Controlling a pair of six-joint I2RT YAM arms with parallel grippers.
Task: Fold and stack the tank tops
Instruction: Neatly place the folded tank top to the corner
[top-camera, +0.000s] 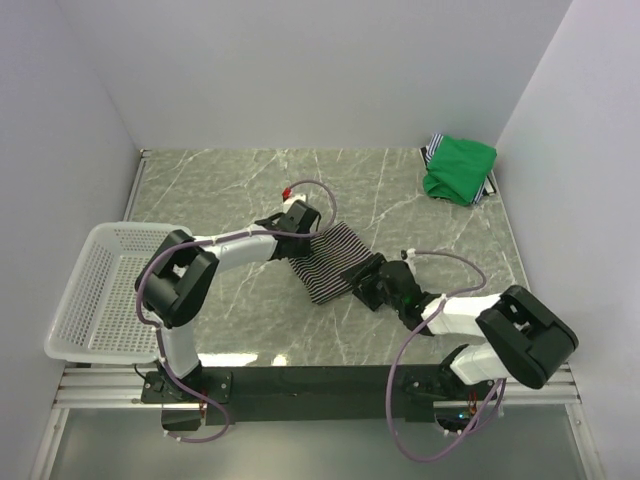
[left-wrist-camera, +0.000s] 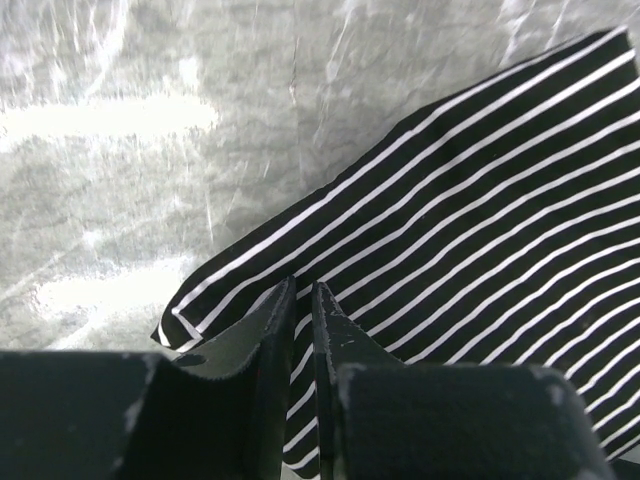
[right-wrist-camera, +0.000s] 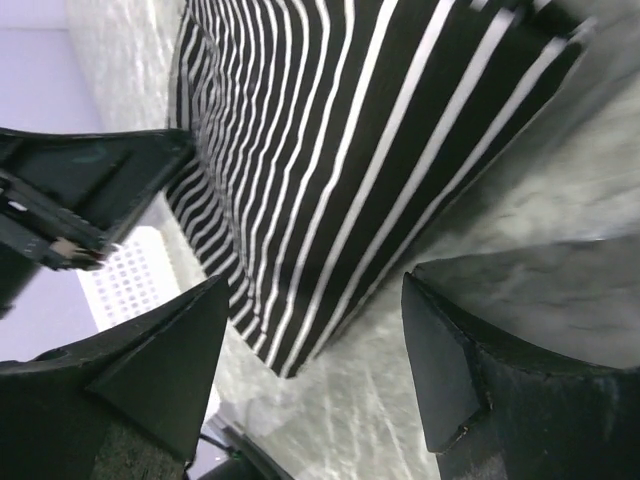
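The striped tank top (top-camera: 330, 262) lies folded flat in the middle of the table. My left gripper (top-camera: 310, 234) is over its far left corner. In the left wrist view the jaws (left-wrist-camera: 303, 285) stand together with only a thin slit, and the striped cloth (left-wrist-camera: 470, 200) shows flat beneath them. My right gripper (top-camera: 360, 282) is at the cloth's near right edge. In the right wrist view it (right-wrist-camera: 315, 290) is wide open and empty, just off the cloth's corner (right-wrist-camera: 330, 180). The green tank top (top-camera: 460, 168) lies folded at the back right.
A white mesh basket (top-camera: 100, 290) stands at the table's left edge and shows in the right wrist view (right-wrist-camera: 130, 280). More striped cloth (top-camera: 432, 150) sticks out from under the green top. White walls close in the table on three sides.
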